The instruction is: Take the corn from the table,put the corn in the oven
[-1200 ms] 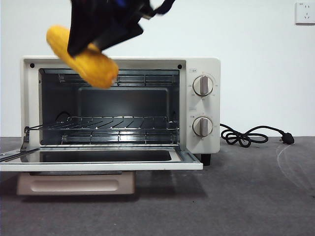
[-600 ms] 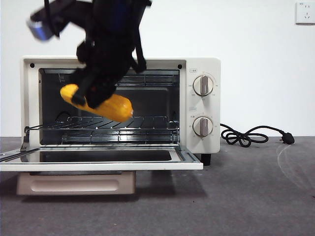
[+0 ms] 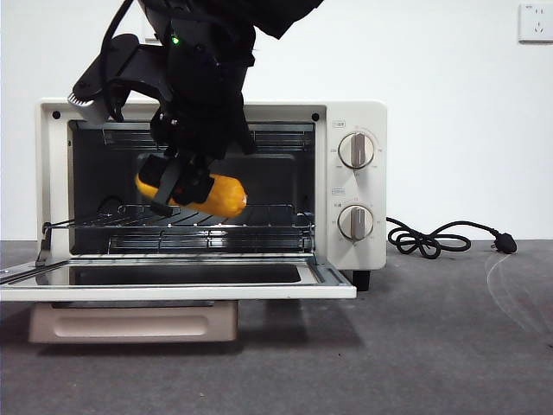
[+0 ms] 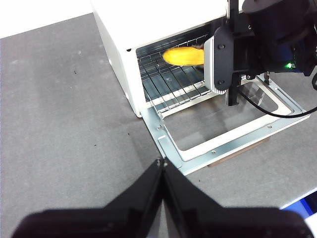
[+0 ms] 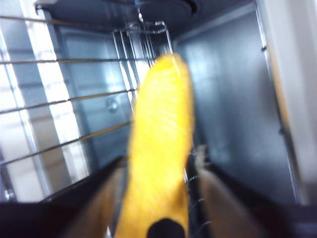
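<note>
The yellow-orange corn (image 3: 214, 194) hangs inside the open oven (image 3: 346, 173), just above its wire rack (image 3: 259, 216). My right gripper (image 3: 177, 186) is opening around the corn and reaches in through the door opening from above. In the right wrist view the corn (image 5: 161, 148) fills the middle between the two jaws, blurred, with the oven's dark inner walls behind. From the left wrist view the corn (image 4: 183, 56) shows inside the oven (image 4: 148, 20), with the right arm (image 4: 267, 44) in front. My left gripper (image 4: 162, 166) is shut, high over the table (image 4: 64, 114) at the oven's left.
The oven's glass door (image 3: 173, 281) lies folded down flat in front, sticking out toward the camera. A black cord (image 3: 441, 238) with its plug lies on the table (image 3: 432, 346) right of the oven. A wall socket (image 3: 536, 22) sits at top right.
The right gripper has carried the corn down from above the oven's top and into the oven cavity, now just over the rack.
</note>
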Tool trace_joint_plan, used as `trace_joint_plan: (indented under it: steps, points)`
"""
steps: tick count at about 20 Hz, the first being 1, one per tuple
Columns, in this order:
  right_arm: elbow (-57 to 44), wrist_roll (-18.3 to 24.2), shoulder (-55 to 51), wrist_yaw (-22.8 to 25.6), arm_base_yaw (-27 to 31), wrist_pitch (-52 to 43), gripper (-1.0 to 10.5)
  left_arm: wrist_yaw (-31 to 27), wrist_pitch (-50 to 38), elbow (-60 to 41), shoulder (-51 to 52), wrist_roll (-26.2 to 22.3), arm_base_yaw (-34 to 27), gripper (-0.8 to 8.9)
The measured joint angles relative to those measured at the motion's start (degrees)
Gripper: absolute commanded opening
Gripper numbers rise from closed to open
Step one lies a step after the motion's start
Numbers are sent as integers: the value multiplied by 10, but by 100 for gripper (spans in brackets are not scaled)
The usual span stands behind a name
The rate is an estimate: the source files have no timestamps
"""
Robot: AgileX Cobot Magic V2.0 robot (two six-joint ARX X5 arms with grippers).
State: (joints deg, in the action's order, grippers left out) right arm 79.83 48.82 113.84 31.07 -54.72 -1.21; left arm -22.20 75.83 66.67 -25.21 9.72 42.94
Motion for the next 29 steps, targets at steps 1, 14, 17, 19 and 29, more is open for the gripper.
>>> trace_joint_plan:
  steps: [1, 14, 17, 19, 29]
  points:
    - [0, -8, 1, 0, 0, 6, 388, -1, 0, 0, 0, 0, 1, -7]
    - [13, -60, 2, 87, -54, 29, 374, -16, 0, 0, 0, 0, 9, -7]
    - [13, -60, 2, 131, -74, 21, 374, -16, 0, 0, 0, 0, 9, -7]
    - [14, -65, 2, 146, -88, 16, 374, -17, 0, 0, 0, 0, 9, -7]
    - [15, -253, -110, 90, -175, 236, 370, -134, -74, 0, 0, -20, 79, -9]
